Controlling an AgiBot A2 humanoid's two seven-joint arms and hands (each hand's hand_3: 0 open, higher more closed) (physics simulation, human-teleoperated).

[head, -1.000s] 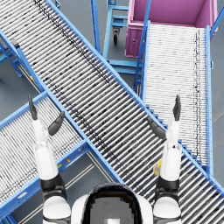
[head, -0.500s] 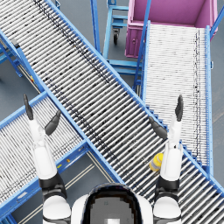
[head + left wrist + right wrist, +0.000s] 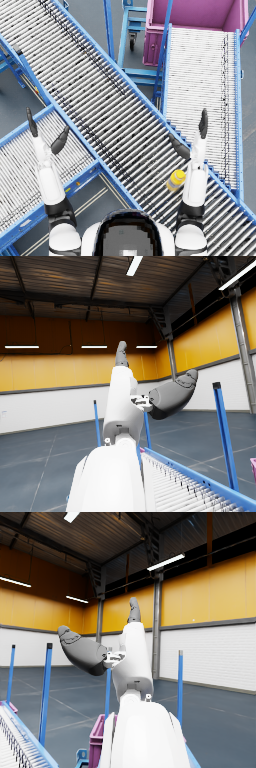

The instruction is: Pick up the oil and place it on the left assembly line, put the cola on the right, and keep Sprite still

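A bottle with a yellow cap and yellow body, the oil (image 3: pixel 175 180), stands on the long diagonal roller conveyor (image 3: pixel 100 100). It sits close beside my right forearm. No cola or Sprite shows in any view. My right hand (image 3: pixel 193 140) is raised above the conveyor, past the bottle, with fingers apart and nothing in it. My left hand (image 3: pixel 45 136) is raised over the left conveyor (image 3: pixel 20 175), also with fingers apart and nothing in it. Both wrist views show the hall and part of a conveyor behind the left hand (image 3: pixel 150 391) and the right hand (image 3: pixel 105 647).
The right conveyor (image 3: pixel 200 90) runs up to a magenta bin (image 3: pixel 195 20). Blue side rails edge every belt. Grey floor gaps lie between the lines, and a blue frame (image 3: pixel 131 30) stands at the back.
The oil bottle has slid out from beside my right forearm, up and left along the diagonal conveyor. My left hand has drifted slightly left. The right hand has barely moved.
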